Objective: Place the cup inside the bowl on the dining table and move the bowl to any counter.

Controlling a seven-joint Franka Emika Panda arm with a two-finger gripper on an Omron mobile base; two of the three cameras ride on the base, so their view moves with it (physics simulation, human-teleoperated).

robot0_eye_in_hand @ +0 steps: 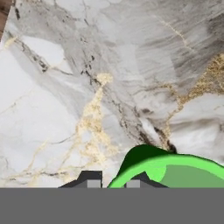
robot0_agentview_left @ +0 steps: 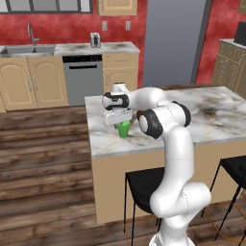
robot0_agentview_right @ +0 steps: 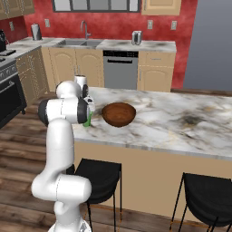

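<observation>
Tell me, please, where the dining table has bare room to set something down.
Bare marble runs right of the bowl across the dining table to its far end, and behind the bowl toward the far edge. The left end is crowded: the cup, the gripper and the bowl.

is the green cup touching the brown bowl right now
Apart. The right base view shows bare marble between the cup, beside the arm, and the bowl.

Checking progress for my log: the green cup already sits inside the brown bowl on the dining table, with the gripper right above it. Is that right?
Not quite. The cup stands on the dining table beside the bowl, not inside it; the right base view shows the bowl empty. The gripper is indeed right above the cup.
</observation>
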